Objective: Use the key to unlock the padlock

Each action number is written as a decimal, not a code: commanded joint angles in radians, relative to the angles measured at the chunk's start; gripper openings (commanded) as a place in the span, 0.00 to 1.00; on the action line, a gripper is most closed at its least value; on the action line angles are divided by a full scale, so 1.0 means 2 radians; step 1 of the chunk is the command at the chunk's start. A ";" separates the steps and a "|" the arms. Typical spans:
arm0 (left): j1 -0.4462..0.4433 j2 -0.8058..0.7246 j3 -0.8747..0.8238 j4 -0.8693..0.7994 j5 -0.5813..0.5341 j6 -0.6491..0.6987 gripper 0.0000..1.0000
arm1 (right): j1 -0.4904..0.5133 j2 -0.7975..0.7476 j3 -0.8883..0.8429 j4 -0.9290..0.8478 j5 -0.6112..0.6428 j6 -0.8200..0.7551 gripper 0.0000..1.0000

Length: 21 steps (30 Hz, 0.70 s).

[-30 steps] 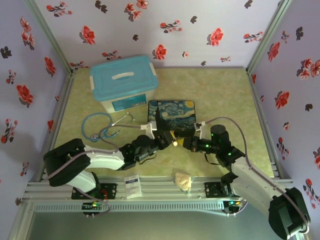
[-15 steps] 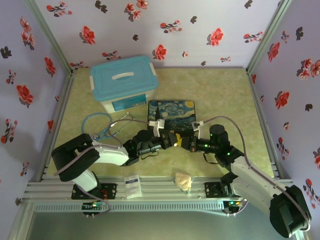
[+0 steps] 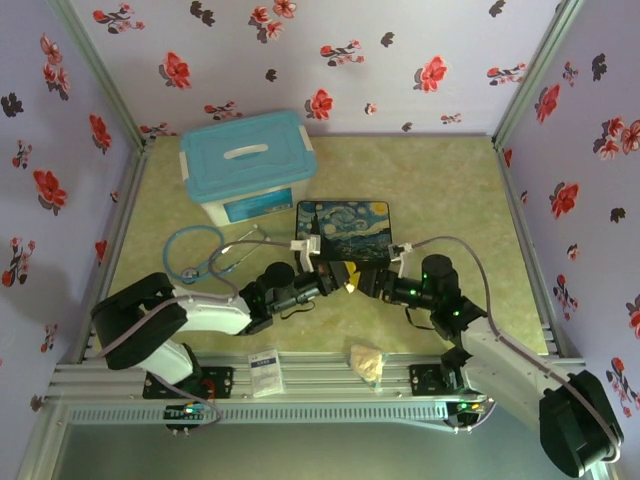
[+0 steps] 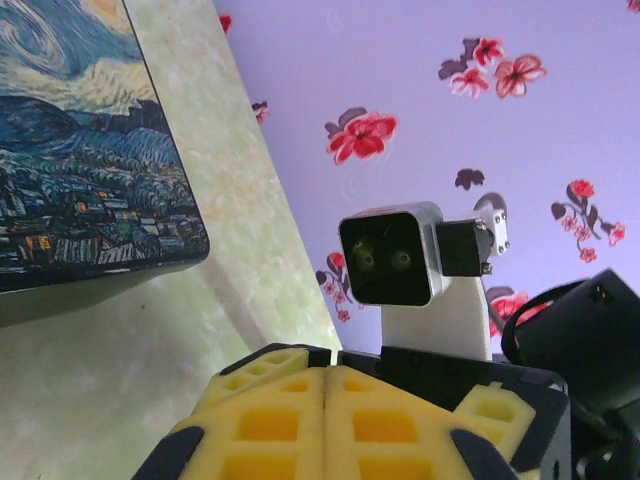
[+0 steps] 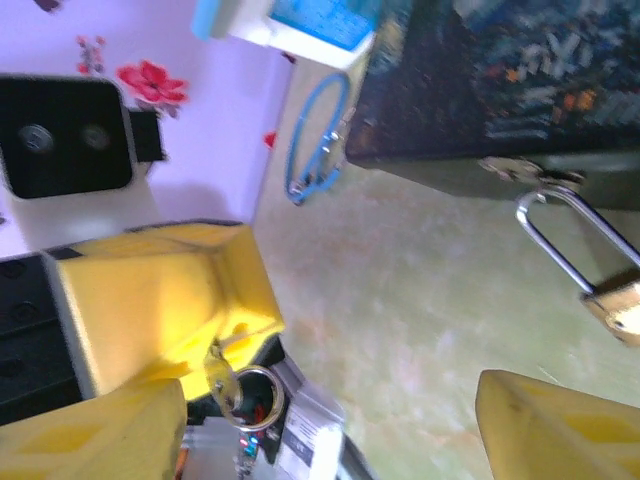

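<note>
Now gripping the key [image 5: 222, 385] in the closed left hand [image 4: 325, 395], with the right hand [image 5: 325, 425] open, near the padlock [image 5: 620, 305] hanging from the box [image 5: 520, 90] at mid-worktop [image 5: 420, 300]; next, probably steadying that padlock and lining the key up with it.

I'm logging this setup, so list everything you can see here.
storage box: one, white with blue lid, far left
stethoscope: one, blue, in front of it
painted box: one, starry-night print, centre
padlock: one, brass, hanging on painted box's clasp
key: one, shiny metal, in left claw
wrapper: one, beige, near edge
packet: one, white, near edge
left claw: one, yellow pads, shut on key
right claw: one, yellow pads, open
</note>
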 commanded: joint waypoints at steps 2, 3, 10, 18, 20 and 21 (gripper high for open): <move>-0.020 -0.029 -0.002 0.009 -0.100 -0.031 0.00 | 0.007 0.013 -0.015 0.182 0.029 0.091 0.75; -0.026 -0.031 0.003 0.011 -0.116 -0.031 0.00 | 0.009 0.021 -0.016 0.210 0.034 0.104 0.75; -0.066 -0.019 0.004 0.089 -0.221 -0.034 0.00 | 0.037 0.069 -0.015 0.307 0.051 0.142 0.69; -0.090 0.001 0.012 0.121 -0.249 -0.035 0.00 | 0.039 0.097 -0.024 0.372 0.060 0.159 0.50; -0.095 0.000 0.008 0.126 -0.266 -0.036 0.00 | 0.039 0.104 -0.024 0.382 0.061 0.162 0.43; -0.096 0.000 0.009 0.128 -0.269 -0.037 0.00 | 0.039 0.109 -0.026 0.390 0.062 0.164 0.39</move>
